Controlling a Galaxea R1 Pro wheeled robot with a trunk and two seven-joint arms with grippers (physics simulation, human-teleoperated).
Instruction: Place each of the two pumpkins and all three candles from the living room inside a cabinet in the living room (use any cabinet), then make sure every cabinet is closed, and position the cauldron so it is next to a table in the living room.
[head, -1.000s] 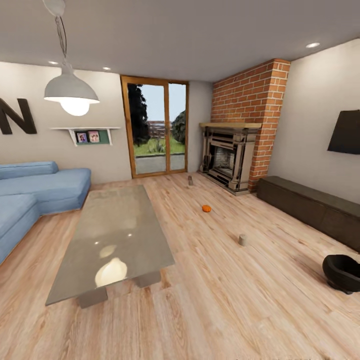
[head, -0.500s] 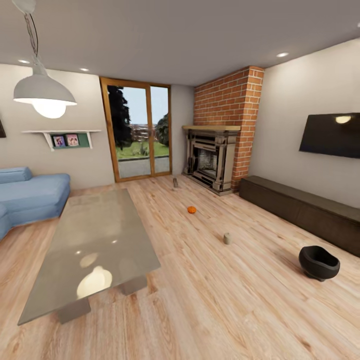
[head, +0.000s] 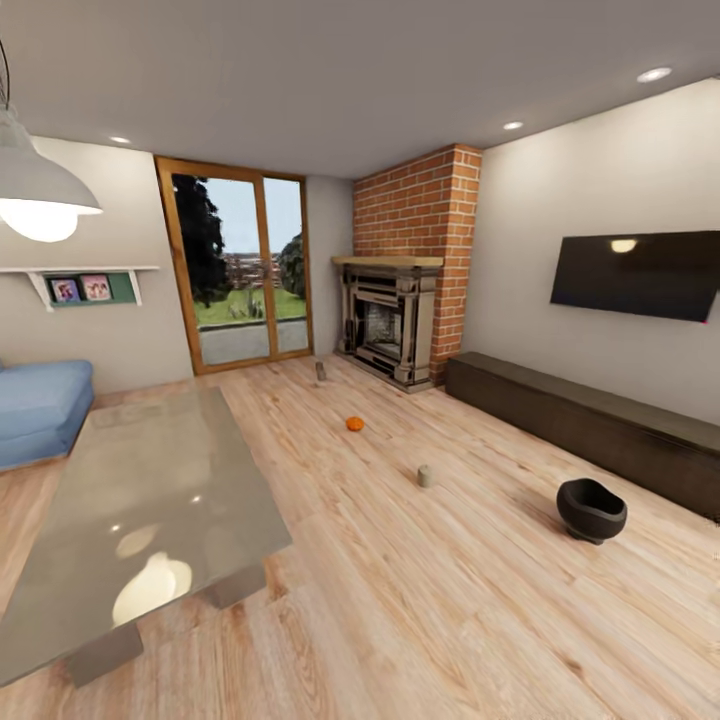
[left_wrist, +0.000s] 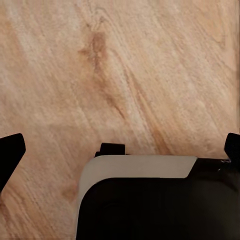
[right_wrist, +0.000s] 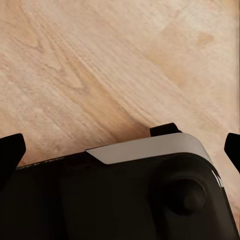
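Observation:
One small orange pumpkin sits on the wood floor in mid-room. A short grey candle stands nearer to me, and a second candle stands farther back near the glass door. The black cauldron rests on the floor in front of the long dark-brown cabinet, whose fronts look shut. The grey glossy table fills the left foreground. My left gripper and right gripper each hang open over bare floorboards, holding nothing.
A brick fireplace stands in the far corner beside the glass door. A blue sofa lies at the far left. A TV hangs above the cabinet. A pendant lamp hangs at the upper left.
The whole head view has swung to the right, so the camera turned. The sofa has slid mostly out at the left and the TV and cauldron have come fully in. Nothing itself moved.

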